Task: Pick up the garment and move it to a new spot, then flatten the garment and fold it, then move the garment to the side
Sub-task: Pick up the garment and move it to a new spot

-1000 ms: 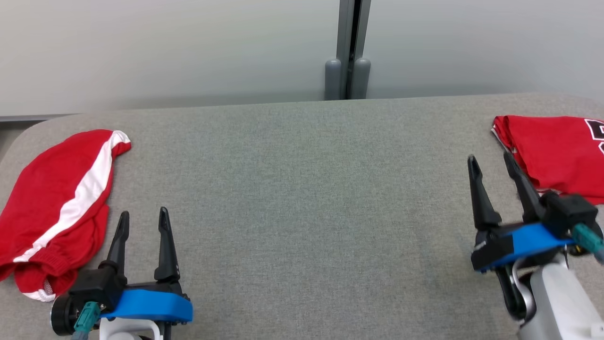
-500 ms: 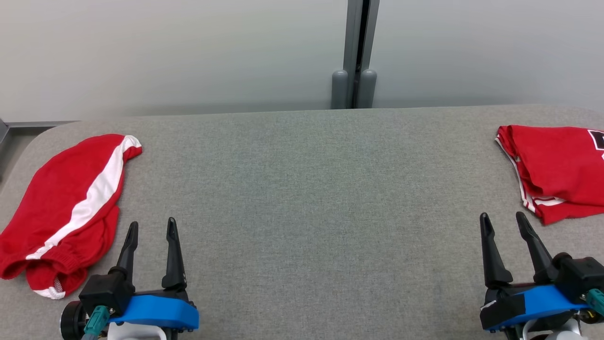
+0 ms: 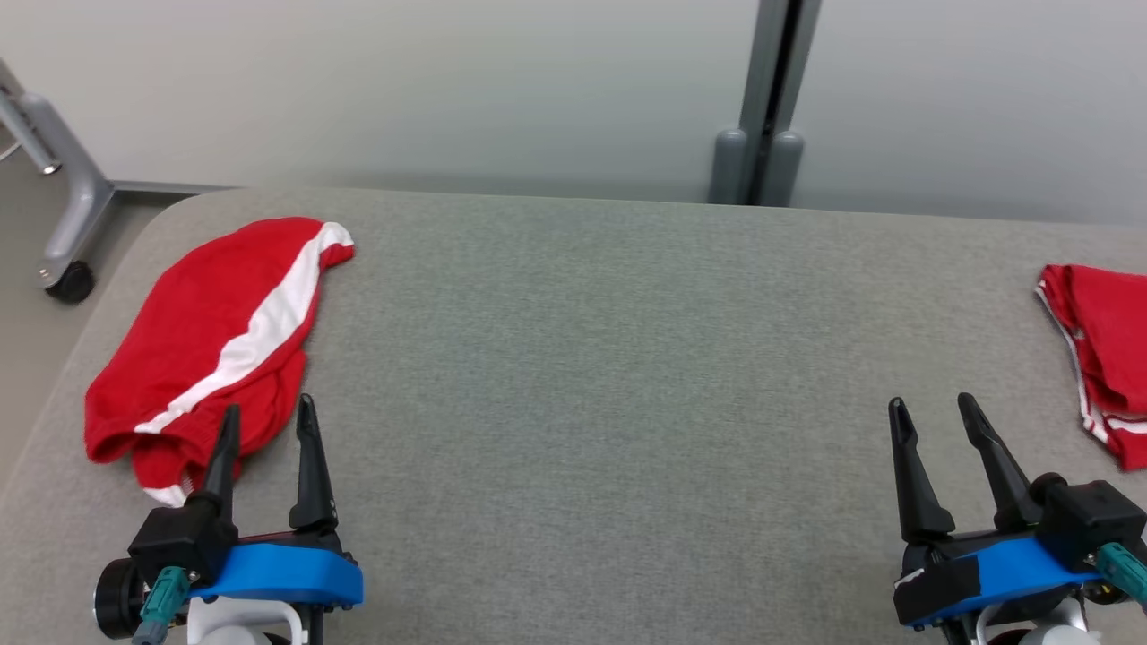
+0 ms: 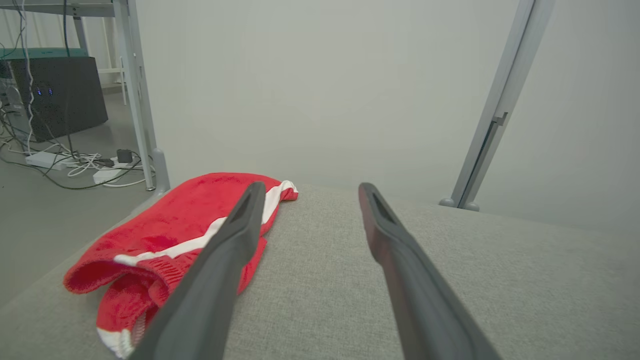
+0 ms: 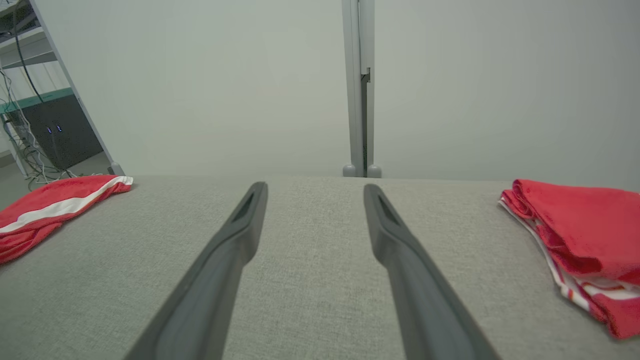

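Observation:
A crumpled red garment with a white stripe (image 3: 215, 340) lies at the far left of the grey padded table (image 3: 582, 358). My left gripper (image 3: 269, 405) stands open at the garment's near right edge, holding nothing. In the left wrist view that garment (image 4: 190, 215) lies left of the left gripper (image 4: 311, 186), partly behind the left finger. A second red garment (image 3: 1102, 349), folded, rests at the right edge. My right gripper (image 3: 931, 400) is open and apart from it, to its left. The right wrist view shows the right gripper (image 5: 315, 186) between the folded garment (image 5: 580, 220) and the striped garment (image 5: 50, 205).
A grey wall with a vertical post (image 3: 762, 107) stands behind the table. A wheeled stand leg (image 3: 63, 224) is on the floor past the table's left corner. Cables and a dark box (image 4: 55, 95) lie on the floor there. Bare tabletop stretches between the grippers.
The head camera has turned left, shifting the picture right. My right gripper drew back from the folded garment towards the near edge. Both grippers stayed open.

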Controlling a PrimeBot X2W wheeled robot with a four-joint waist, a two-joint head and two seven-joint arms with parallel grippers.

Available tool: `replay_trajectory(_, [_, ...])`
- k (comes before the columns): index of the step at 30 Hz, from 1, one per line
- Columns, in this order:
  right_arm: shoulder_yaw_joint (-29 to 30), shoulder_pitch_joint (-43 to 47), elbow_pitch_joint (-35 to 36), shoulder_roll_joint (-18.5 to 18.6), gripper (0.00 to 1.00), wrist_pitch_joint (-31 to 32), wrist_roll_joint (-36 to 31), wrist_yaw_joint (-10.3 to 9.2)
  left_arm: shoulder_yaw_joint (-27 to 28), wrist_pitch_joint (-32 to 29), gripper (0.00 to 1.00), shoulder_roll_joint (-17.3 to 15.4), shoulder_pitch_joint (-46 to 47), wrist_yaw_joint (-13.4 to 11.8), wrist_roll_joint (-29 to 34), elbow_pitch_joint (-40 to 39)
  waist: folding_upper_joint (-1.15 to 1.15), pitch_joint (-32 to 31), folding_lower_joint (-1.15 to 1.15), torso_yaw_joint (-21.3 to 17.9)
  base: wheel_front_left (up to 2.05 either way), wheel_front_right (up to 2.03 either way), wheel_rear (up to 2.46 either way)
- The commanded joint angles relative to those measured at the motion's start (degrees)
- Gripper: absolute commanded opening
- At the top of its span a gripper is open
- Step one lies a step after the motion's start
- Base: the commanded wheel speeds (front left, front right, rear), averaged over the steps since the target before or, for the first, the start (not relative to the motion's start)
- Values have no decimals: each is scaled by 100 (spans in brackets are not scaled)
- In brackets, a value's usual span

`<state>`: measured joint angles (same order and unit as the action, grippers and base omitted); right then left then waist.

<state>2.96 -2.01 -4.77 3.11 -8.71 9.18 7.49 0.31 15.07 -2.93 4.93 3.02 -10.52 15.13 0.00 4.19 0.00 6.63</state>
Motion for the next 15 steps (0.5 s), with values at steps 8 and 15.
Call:
replay_trajectory(8, [-94,-17,-63,-20,100,-9,-7,1,198,15,100,-1,107,-66,40,-66,0,253,0,966,0,0,0])
replay_trajectory(15, [-203,-163,-109,-17,100,34,-62,1,343,14,100,1,41,-88,-30,-104,0,322,0,1564,0,0,0])
